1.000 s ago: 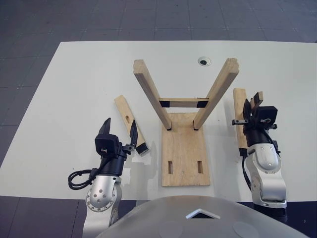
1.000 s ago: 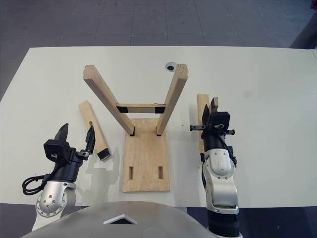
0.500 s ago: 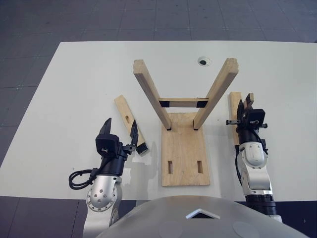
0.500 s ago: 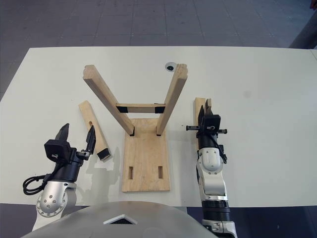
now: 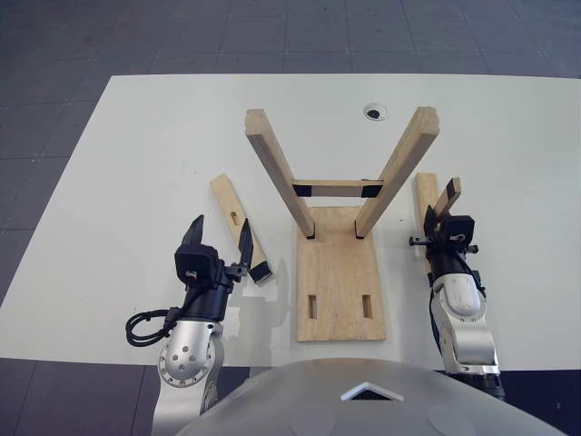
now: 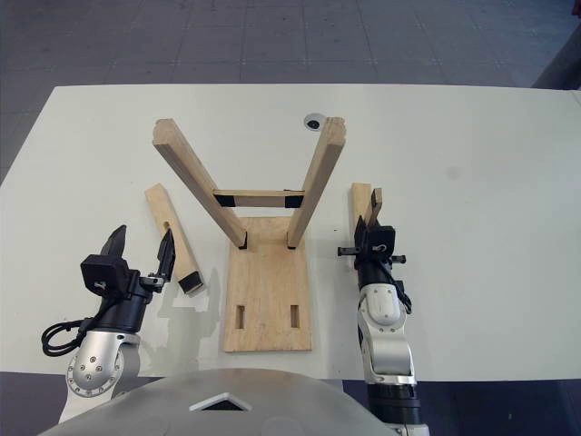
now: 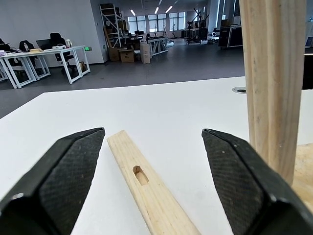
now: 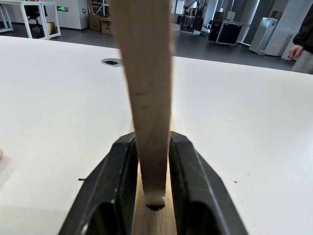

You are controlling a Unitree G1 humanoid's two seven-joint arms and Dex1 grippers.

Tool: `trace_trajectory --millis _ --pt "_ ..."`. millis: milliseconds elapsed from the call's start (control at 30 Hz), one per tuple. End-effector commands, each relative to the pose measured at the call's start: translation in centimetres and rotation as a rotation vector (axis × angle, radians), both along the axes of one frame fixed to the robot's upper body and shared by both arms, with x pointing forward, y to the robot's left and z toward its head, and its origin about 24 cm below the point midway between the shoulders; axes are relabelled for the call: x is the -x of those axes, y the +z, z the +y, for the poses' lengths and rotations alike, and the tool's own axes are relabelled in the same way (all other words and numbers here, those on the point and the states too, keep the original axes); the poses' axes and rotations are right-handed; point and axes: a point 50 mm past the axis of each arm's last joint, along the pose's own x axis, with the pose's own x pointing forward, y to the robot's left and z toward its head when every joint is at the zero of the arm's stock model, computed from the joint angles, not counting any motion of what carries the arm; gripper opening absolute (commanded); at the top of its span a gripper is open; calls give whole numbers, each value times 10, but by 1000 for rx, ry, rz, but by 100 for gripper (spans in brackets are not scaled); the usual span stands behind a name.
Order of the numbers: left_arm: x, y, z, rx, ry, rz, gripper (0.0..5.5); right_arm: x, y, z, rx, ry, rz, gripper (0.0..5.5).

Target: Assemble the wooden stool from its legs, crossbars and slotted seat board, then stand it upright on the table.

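White table (image 5: 136,182) carries the seat board (image 5: 339,300) with 2 legs (image 5: 277,173) slotted upright at its far end. My right gripper (image 5: 439,218) is clamped on a light, stiff crossbar (image 5: 450,193) just right of the board; I judge its flat faces near mid-length the surest hold. My left gripper (image 5: 218,238) gapes wide at the near end of a loose leg (image 5: 234,218).

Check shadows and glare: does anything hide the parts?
Left eye view: even light, no glare on the table; the left gripper casts a soft shadow toward the seat board. Left wrist view: bright ceiling lamps behind, loose leg plainly lit. Right wrist view: the jaws shade the foot of the crossbar.
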Motion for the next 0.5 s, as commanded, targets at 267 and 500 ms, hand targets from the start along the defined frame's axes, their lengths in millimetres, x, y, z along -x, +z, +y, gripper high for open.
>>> trace_trajectory --millis 267,500 --pt "1 0 1 -9 3 9 369 3 33 1 -6 17 -61 295" --pt "1 -1 1 -7 7 7 369 10 99 8 -32 42 -220 409"
